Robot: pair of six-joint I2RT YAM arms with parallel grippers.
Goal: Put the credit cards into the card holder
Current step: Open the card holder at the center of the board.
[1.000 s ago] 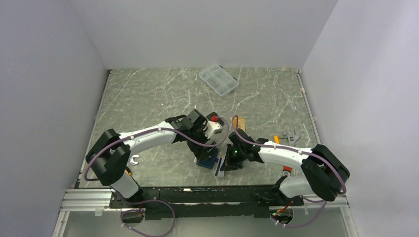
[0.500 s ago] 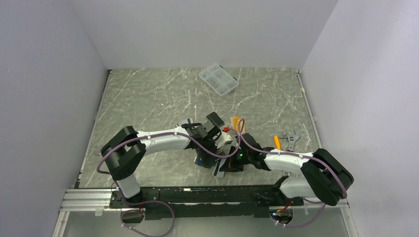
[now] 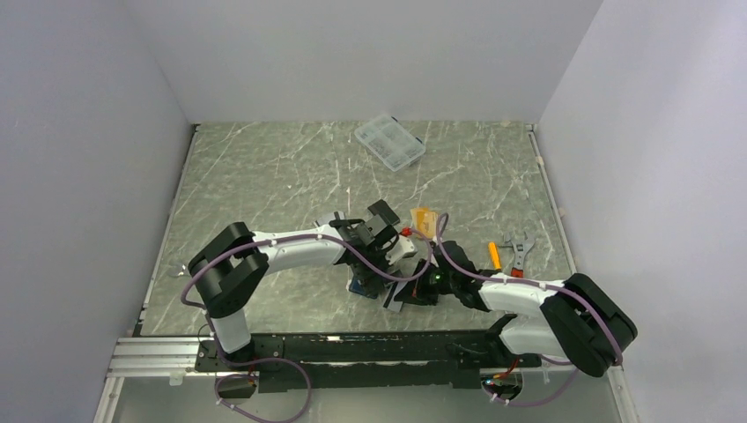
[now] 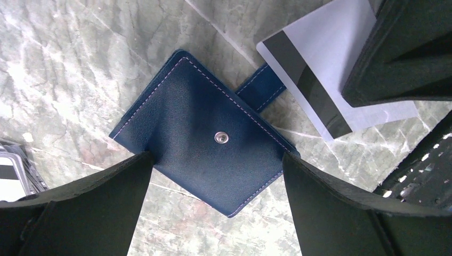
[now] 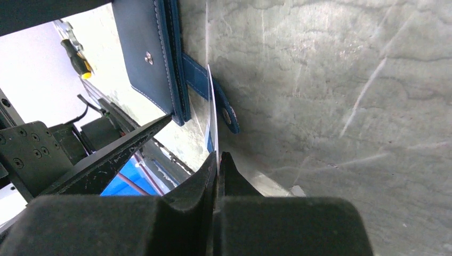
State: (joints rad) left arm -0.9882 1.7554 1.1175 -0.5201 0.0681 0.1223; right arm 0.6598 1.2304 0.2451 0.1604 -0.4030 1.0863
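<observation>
A grey-green marbled table [image 3: 264, 176] sits between white walls. From above, the left gripper [image 3: 380, 264] has swung in low over the card holder [image 3: 359, 285], which the arms mostly hide. An orange card [image 3: 423, 218] lies just behind them.

In the left wrist view the jaws stand wide apart, straddling the closed holder, so its slots are hidden and it probably needs opening first.

In the right wrist view the right gripper [image 5: 217, 160] is clamped on a white card [image 5: 211, 106], held on edge beside the snap tab [image 5: 226, 112]. Whether card and tab touch is unclear.

Setting: robotics laboratory test cell; a marbled green tabletop [image 3: 264, 167] is enclosed by plain white walls [image 3: 88, 132]. An aluminium rail [image 3: 150, 357] is fitted along the near edge; purple cabling [image 3: 307, 388] is left exposed.
</observation>
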